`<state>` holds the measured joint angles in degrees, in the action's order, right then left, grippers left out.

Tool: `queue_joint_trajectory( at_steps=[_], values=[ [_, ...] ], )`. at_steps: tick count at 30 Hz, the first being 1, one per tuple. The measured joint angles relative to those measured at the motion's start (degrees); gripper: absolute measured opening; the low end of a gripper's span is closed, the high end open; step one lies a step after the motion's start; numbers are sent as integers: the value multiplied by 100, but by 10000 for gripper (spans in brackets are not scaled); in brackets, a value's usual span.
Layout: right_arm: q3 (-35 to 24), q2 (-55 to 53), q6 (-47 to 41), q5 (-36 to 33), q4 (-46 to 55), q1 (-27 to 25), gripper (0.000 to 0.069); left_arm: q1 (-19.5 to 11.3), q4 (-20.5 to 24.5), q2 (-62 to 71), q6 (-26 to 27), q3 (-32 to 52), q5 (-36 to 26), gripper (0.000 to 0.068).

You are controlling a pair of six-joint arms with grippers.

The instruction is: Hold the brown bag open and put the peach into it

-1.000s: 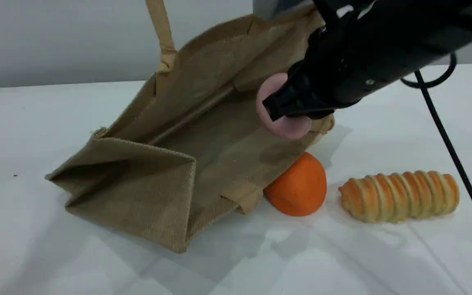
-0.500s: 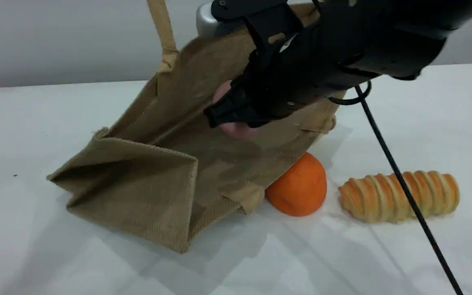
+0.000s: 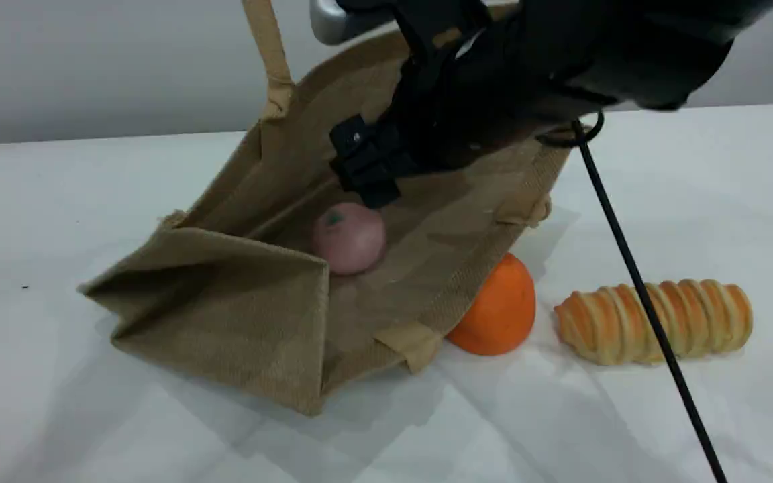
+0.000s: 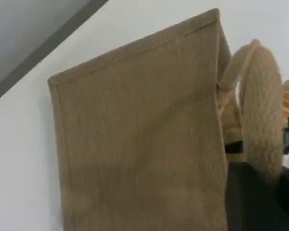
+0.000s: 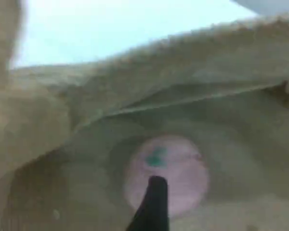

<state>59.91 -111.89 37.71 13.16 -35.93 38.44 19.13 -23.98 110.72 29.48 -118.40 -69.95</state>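
Note:
The brown bag (image 3: 239,315) lies on its side on the white table, its mouth gaping toward the right. One handle (image 3: 270,60) runs taut up out of the scene view. In the left wrist view that handle (image 4: 260,101) sits by my left gripper's dark fingertip (image 4: 253,202), which is shut on it and holds the bag's upper side (image 4: 139,139) up. The pale pink peach (image 3: 349,238) rests loose inside the bag on its lower wall. My right gripper (image 3: 368,176) hangs open just above it, touching nothing. In the right wrist view one fingertip (image 5: 154,199) overlaps the peach (image 5: 176,168).
An orange fruit (image 3: 497,308) sits against the bag's lower rim. To its right lies a ridged bread roll (image 3: 655,320). A black cable (image 3: 635,282) from the right arm slants down across the roll.
My right gripper carried the peach left into the bag's mouth and opened. The peach dropped onto the bag's lower wall. The bag's handle stayed held up.

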Motion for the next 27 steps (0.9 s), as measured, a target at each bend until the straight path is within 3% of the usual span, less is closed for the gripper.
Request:
queue_joint_trajectory(
  at_steps=[5, 12, 20, 27],
  values=[
    [0, 436, 773, -312, -683, -405, 650, 0, 7, 0, 0, 0, 0, 92],
    [0, 1153, 1858, -947, -1554, -1594, 632, 0, -1, 0, -7, 0, 0, 92],
    [0, 1796, 2148, -1022, -1571, -2919, 605, 0, -53, 0, -2, 0, 0, 92],
    [0, 2029, 2143, -1070, -1567, -3344, 595, 0, -70, 0, -2, 0, 0, 97]
  ],
)
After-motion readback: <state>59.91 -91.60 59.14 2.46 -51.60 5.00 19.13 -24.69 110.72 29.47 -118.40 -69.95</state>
